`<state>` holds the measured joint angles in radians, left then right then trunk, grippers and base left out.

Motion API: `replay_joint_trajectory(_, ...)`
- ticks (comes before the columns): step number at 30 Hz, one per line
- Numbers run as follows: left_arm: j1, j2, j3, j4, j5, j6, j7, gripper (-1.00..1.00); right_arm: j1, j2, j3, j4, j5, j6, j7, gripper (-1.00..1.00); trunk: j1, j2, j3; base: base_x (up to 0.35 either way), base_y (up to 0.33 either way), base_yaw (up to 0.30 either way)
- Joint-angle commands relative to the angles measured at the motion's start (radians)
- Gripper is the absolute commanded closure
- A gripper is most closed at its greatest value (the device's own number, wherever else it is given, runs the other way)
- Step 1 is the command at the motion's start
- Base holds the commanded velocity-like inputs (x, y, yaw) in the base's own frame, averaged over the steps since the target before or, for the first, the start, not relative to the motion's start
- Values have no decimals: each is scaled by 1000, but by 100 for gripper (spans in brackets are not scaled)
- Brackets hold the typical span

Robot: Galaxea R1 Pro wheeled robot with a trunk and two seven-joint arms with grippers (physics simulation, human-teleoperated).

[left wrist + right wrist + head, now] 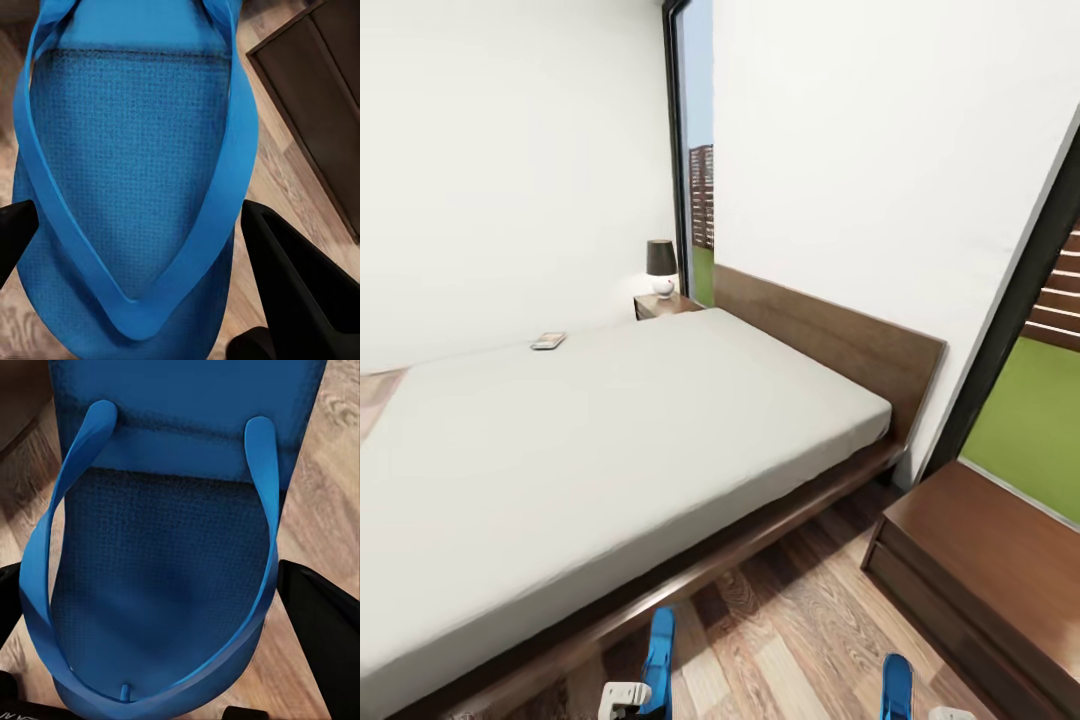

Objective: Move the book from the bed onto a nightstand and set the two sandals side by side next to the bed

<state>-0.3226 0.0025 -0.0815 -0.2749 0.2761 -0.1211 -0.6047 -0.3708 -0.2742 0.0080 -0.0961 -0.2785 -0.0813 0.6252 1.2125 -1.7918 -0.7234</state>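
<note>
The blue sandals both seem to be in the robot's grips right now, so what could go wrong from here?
Each gripper, left and right, appears to pinch a sandal, left and right, by its edges, so one could slip. Set down apart, they might not end up side by side. The book lies at the bed's far edge, a long reach.

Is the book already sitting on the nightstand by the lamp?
No, the book lies on the bed mattress near its far edge, while the nightstand carries the lamp.
</note>
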Motion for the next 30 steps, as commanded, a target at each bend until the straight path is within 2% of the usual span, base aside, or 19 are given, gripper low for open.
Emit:
replay_joint_trajectory(1, -1, 1, -9, 2, 8, -6, 0, 100, 0, 0, 1, 1, -4, -3, 4, 100, 0, 0, -1, 0, 0, 283)
replay_joint_trajectory(30, -1, 1, -7, 2, 9, -6, 1, 100, 0, 0, 1, 1, -4, -3, 4, 100, 0, 0, -1, -11, 0, 283)
